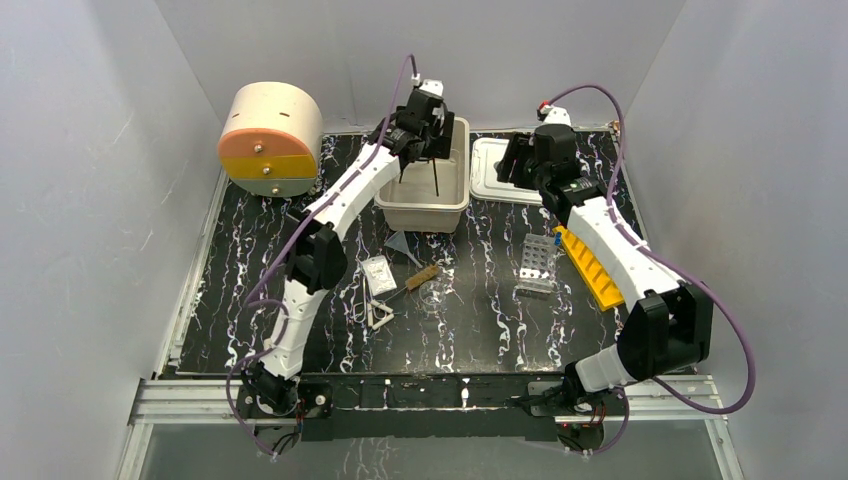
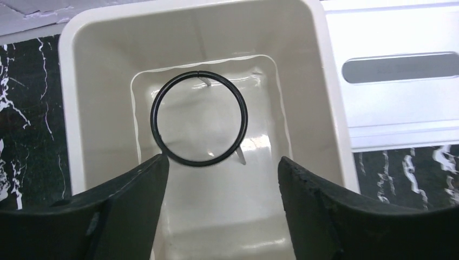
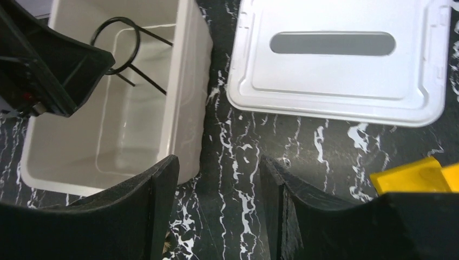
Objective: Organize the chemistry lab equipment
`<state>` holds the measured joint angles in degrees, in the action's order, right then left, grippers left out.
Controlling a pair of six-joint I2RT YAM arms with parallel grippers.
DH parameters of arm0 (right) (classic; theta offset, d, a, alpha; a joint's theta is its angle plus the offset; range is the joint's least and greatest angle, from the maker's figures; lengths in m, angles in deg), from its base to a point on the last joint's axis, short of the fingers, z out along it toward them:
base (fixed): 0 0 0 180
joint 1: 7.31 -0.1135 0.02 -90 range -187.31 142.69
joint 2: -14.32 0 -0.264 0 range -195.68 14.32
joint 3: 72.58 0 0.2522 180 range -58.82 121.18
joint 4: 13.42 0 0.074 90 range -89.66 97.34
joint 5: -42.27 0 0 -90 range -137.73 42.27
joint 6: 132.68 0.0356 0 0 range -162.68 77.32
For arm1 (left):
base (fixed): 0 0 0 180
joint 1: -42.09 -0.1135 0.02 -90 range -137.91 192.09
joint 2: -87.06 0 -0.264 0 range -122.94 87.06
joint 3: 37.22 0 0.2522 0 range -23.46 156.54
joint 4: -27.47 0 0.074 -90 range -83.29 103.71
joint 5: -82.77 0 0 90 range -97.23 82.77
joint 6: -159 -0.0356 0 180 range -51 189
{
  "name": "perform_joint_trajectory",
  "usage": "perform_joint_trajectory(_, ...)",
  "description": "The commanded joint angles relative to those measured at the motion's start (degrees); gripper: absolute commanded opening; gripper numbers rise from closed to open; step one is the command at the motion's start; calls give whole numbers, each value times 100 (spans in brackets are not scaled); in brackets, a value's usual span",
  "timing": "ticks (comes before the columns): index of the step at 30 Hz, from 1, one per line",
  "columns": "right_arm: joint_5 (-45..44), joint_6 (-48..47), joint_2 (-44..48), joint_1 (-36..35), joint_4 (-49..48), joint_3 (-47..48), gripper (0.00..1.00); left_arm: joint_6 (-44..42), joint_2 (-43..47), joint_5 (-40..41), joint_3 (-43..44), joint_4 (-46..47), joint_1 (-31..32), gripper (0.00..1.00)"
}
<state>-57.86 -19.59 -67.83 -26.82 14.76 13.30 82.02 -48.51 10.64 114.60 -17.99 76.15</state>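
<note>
The black wire ring stand [image 2: 153,116] is inside the beige plastic bin [image 2: 67,97] at the far middle of the tabletop [image 1: 480,330], its ring uppermost and its thin legs pointing down toward the bin floor. Right above it hangs the left gripper [image 2: 222,158], fingers spread wide. The ring sits low between them and looks to graze the left finger, though I cannot tell whether they really touch. Just beside the bin on the right lies its white lid [image 3: 335,70], flat on the marbled black surface. The right gripper [image 3: 217,160] hovers over the lid, its fingers apart with nothing between them. Nearer the arms' bases, the grey holed metal rack [image 1: 537,263] stands just beside the yellow tube rack [image 1: 590,268], which lies partly under the right arm. Left of those are the grey cone [image 1: 400,243], the clear packet [image 1: 377,272], the wood-handled tool [image 1: 420,277] and the white triangle frame [image 1: 379,316], close together. The beige-and-orange drum [image 1: 270,140] sits in the far left corner.
</note>
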Motion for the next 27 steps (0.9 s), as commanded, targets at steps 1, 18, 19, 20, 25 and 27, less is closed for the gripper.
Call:
perform_joint_trajectory(1,755,-439,-210,18,-237,539,65,27,1219,-140,-402,12,-46,78)
perform_joint_trajectory(18,1053,-1132,-1489,-1259,507,2161,59,1312,4509,-422,-4775,-510,-801,84)
perform_joint_trajectory(19,1047,-1153,-1477,-1355,548,2146,59,1464,4686,-412,-5038,-567,-830,84)
perform_joint_trajectory(20,951,-1172,-1460,-1463,595,2122,59,1641,4852,-439,-5330,-621,-864,83)
perform_joint_trajectory(25,744,-1240,-1190,-1993,657,1726,59,2188,5453,-842,-6612,-610,-1025,76)
perform_joint_trajectory(27,619,-1250,-1053,-2212,641,1484,60,2306,5527,-919,-6989,-503,-1107,71)
